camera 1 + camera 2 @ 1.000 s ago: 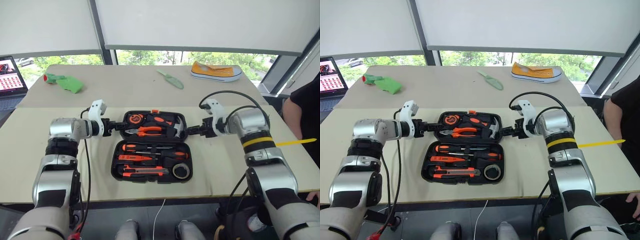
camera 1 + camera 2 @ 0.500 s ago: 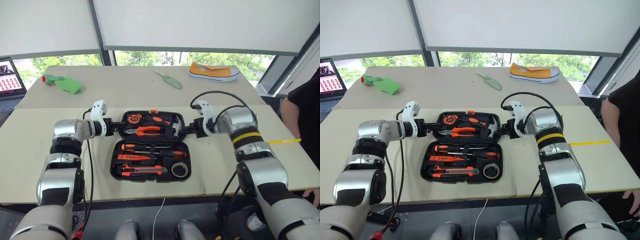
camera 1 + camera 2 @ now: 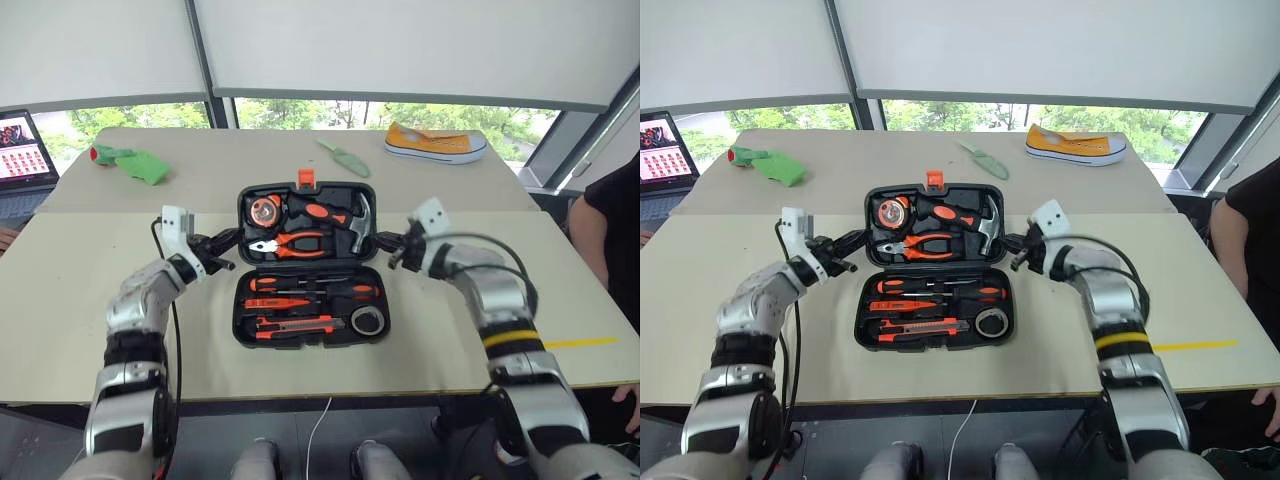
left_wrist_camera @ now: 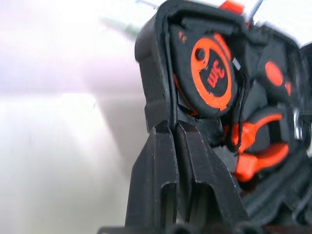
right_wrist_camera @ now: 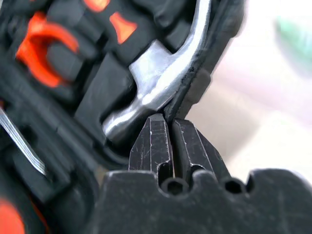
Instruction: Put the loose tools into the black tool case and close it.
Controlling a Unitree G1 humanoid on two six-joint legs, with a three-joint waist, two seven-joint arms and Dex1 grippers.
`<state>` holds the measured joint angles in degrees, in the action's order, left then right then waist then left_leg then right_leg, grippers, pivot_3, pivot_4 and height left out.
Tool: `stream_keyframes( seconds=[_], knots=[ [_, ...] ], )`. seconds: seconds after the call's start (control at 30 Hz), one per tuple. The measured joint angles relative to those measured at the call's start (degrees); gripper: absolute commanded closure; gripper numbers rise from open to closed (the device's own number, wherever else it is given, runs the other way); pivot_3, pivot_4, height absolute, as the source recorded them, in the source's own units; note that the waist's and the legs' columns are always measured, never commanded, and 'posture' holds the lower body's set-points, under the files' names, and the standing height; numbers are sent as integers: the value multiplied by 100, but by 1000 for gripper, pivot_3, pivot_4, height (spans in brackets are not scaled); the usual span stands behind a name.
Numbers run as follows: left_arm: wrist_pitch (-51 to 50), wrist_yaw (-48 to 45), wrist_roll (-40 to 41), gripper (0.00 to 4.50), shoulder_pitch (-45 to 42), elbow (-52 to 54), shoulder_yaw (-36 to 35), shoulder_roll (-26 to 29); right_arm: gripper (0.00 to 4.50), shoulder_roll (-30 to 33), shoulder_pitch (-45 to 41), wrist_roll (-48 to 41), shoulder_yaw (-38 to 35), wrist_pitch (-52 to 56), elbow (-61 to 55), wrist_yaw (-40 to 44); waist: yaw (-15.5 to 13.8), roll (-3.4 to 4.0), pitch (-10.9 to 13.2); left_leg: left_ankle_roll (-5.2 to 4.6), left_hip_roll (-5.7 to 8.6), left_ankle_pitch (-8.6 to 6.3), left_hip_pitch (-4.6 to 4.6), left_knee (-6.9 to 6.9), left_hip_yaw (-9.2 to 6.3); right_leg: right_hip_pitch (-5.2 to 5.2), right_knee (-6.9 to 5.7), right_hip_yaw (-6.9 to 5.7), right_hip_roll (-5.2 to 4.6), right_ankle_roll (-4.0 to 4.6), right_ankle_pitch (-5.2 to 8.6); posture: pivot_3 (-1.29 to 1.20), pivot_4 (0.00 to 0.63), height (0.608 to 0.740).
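Grippers pinch the raised lid of the black plastic hinged tool case (image 3: 308,262) at its two side edges: the left gripper (image 3: 228,240) clamps the lid's left rim, the right gripper (image 3: 386,240) the rim beside the steel hammer head (image 5: 146,87). The lid tilts up off the beige table (image 3: 60,300), carrying the orange tape measure (image 3: 264,211) and orange pliers (image 3: 290,243). The flat lower half holds two orange-and-black screwdrivers (image 3: 310,290), an orange utility knife (image 3: 290,324) and a dark grey tape roll (image 3: 368,321).
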<state>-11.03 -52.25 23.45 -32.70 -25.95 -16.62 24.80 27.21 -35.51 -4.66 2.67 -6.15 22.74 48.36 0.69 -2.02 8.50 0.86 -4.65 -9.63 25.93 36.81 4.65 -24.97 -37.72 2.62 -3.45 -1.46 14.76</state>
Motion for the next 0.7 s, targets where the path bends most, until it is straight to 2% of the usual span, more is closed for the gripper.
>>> stream_keyframes(
  seconds=[0.1, 0.23, 0.3, 0.37, 0.4, 0.43, 0.53, 0.57, 0.6, 0.67, 0.7],
  knots=[
    [881, -206, -191, 4489, 402, 298, 117, 51, 4468, 174, 424, 305, 120, -1189, -4, -113, 18, 0, 0, 1, 0, 1, -11, 1, 6, 5, 0, 6, 0, 0, -1, 0, 150, 740],
    [1958, -485, -440, 4489, 1291, 832, 296, 215, 4468, 873, 753, 1752, 500, -3467, 241, -1139, 10, 3, 0, -1, -2, -3, -98, -9, 14, 90, 16, 9, -4, 0, 2, 0, 150, 740],
    [2337, -477, -486, 3822, 1604, 936, 322, 205, 4500, 1023, 854, 2337, 580, -4194, 435, -1728, -1, 0, -1, 2, -2, 1, -107, -6, 16, 97, 18, 10, -6, 0, 3, 0, 150, 740],
    [2627, -416, -547, 3379, 1878, 895, 306, 197, 4500, 1069, 1045, 2569, 591, -4616, 569, -2132, 2, -3, -4, 1, -2, 3, -121, -7, 19, 107, 17, 16, -6, 0, 3, 0, 150, 740],
    [2757, -334, -587, 2967, 2013, 795, 286, 199, 3741, 1100, 1151, 2570, 591, -4747, 637, -2231, -1, -3, -4, 1, -2, 4, -124, -6, 19, 112, 16, 18, -6, 0, 2, 0, 150, 740],
    [2817, -290, -614, 2601, 2095, 721, 275, 210, 3571, 1136, 1230, 2549, 609, -4796, 667, -2228, -10, -6, -5, -1, -2, 5, -127, -6, 17, 118, 17, 17, -6, 0, 2, 0, 150, 740],
    [2896, -241, -623, 1475, 2251, 587, 224, 353, 2404, 1340, 1562, 2599, 634, -4830, 761, -2250, -16, -16, -2, -1, -3, 5, -131, -4, 19, 127, 22, 18, -7, 0, 2, 0, 150, 740],
    [2822, -271, -585, 1450, 2262, 585, 211, 446, 2030, 1386, 1652, 2578, 634, -4833, 744, -2252, -1, -16, -2, -2, -4, 5, -131, -4, 19, 126, 21, 18, -6, 0, 2, 0, 150, 740],
    [2675, -333, -498, 1450, 2257, 582, 188, 556, 1825, 1451, 1766, 2416, 633, -4812, 659, -2171, 12, -15, -2, -2, -4, 5, -132, -4, 19, 126, 20, 19, -6, 0, 2, 0, 150, 740],
    [2411, -397, -360, 1450, 2222, 570, 167, 714, 1825, 1574, 2032, 1769, 626, -4533, 355, -1797, 25, -16, -2, -2, -9, 4, -136, -6, 18, 129, 19, 19, -2, 4, 4, 0, 150, 740],
    [2282, -442, -301, 1450, 2135, 503, 156, 756, 1980, 1671, 2297, 1159, 613, -4106, 16, -1418, 23, -16, -2, -3, -9, 4, -140, -9, 17, 133, 20, 19, -2, 4, 5, 0, 150, 740]
  ],
)
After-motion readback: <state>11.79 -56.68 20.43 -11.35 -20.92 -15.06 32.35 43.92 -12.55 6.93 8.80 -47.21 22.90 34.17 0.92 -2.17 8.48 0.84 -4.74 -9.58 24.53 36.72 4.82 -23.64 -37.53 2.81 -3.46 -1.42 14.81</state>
